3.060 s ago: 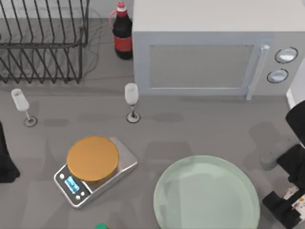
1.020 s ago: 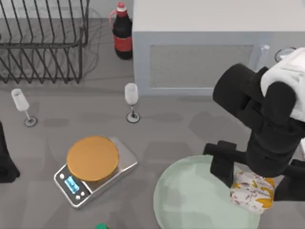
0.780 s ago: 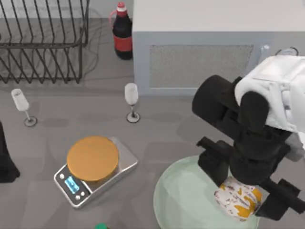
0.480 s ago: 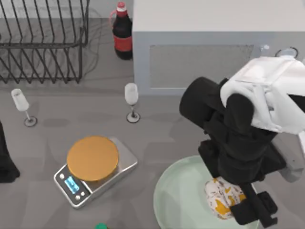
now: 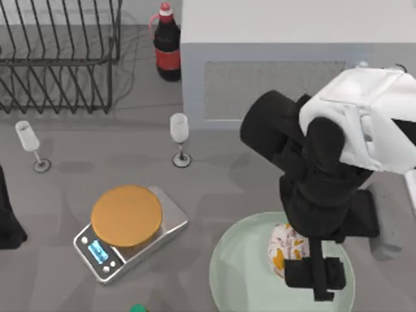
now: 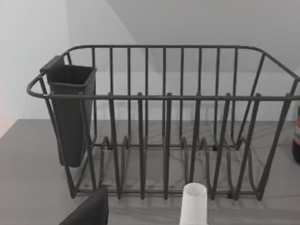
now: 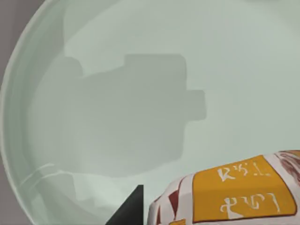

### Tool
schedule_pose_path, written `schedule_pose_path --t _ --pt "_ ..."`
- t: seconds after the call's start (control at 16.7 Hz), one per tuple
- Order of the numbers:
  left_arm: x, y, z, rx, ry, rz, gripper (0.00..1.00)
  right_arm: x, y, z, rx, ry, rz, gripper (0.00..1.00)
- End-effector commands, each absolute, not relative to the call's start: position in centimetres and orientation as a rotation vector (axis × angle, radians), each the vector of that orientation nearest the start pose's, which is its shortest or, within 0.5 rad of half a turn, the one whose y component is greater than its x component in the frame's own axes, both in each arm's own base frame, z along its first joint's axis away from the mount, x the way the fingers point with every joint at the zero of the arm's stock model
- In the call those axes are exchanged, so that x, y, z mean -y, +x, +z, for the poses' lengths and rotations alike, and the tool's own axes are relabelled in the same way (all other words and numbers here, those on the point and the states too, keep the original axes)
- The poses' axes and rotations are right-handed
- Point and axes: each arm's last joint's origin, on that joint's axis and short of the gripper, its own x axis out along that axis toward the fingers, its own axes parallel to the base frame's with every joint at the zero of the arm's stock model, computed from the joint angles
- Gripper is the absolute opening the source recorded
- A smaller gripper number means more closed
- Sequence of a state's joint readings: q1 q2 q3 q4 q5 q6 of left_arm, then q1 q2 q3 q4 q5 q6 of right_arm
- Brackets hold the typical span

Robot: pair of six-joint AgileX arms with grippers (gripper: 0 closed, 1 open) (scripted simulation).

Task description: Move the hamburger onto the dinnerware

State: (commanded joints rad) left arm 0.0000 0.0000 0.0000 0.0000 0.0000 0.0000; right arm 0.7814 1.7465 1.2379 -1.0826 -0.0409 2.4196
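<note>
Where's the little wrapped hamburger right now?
The hamburger is over the mint-green plate at the top view's lower right, held in my right gripper.

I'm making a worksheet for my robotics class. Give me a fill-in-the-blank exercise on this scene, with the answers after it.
1. The right claw carries the hamburger above the pale green ____.
2. The orange-brown disc sits on top of a silver ____.
3. The red-capped bottle stands between the microwave and the wire dish ____.
4. On the table, two empty ____ glasses stand upright.

Missing words: plate; scale; rack; wine
</note>
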Motion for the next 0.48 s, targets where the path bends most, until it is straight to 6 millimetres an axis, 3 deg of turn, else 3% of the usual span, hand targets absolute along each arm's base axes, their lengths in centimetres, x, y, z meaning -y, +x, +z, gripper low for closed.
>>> schedule_pose_path --t 0.36,0.48 --pt "0.1 10.6 16.0 0.000 0.000 0.000 1.00 -22.4 21.8 19.2 -1.220 1.242 -1.284 0.00" --pt "0.1 10.6 16.0 0.000 0.000 0.000 1.00 -22.5 21.9 18.4 -1.221 1.241 -1.282 0.00"
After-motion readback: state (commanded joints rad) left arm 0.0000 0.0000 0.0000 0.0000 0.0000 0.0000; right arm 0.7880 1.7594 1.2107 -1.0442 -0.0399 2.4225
